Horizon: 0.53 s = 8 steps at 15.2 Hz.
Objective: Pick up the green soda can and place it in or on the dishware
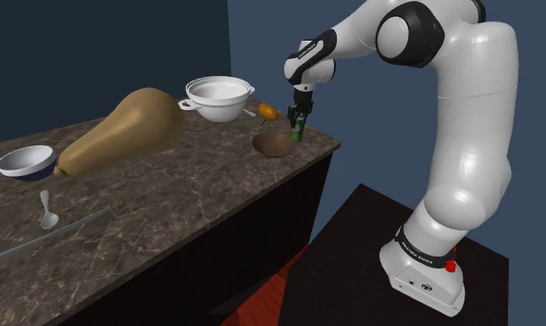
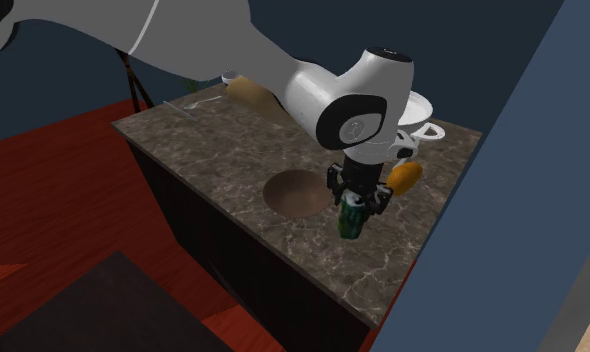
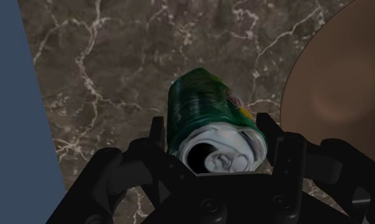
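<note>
A green soda can [image 3: 202, 105] with a silver top sits tilted between the two black fingers of my gripper [image 3: 211, 137], which is shut on its upper end. In the shoulder view the gripper [image 1: 299, 120] holds the can [image 1: 297, 132] near the counter's right end, beside a brown dish [image 1: 274, 144]. The second exterior view shows the can [image 2: 350, 222] hanging from the gripper [image 2: 355, 205], close to the counter between the brown dish [image 2: 295, 192] and the counter's edge. A white two-handled bowl [image 1: 220, 97] stands further back on the counter.
A large tan squash [image 1: 118, 130] lies across the dark marble counter [image 1: 188, 194]. An orange item [image 1: 268, 112] rests between the white bowl and the can. A blue-and-white bowl [image 1: 26, 162], a spoon [image 1: 46, 211] and a long grey utensil [image 1: 49, 236] lie at the shoulder view's left.
</note>
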Each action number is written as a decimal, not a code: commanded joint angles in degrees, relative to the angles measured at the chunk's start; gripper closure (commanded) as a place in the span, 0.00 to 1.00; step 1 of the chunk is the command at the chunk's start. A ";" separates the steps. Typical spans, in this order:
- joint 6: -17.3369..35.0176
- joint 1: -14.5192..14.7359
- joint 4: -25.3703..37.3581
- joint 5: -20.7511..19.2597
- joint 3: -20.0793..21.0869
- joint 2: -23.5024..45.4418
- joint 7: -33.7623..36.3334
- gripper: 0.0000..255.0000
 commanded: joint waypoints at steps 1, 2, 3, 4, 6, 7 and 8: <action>-0.03 0.01 -0.04 0.01 0.02 0.01 0.00 1.00; 0.00 0.01 -0.05 0.02 0.02 0.03 -0.01 1.00; -0.59 0.07 0.13 -0.16 -0.07 -0.41 0.11 1.00; -1.20 0.13 0.33 -0.33 -0.16 -0.83 0.23 1.00; -2.42 0.23 0.78 -0.67 -0.33 -1.63 0.46 1.00; -3.04 0.28 1.03 -0.83 -0.40 -2.02 0.58 1.00; -3.66 0.33 1.28 -0.99 -0.48 -2.41 0.69 1.00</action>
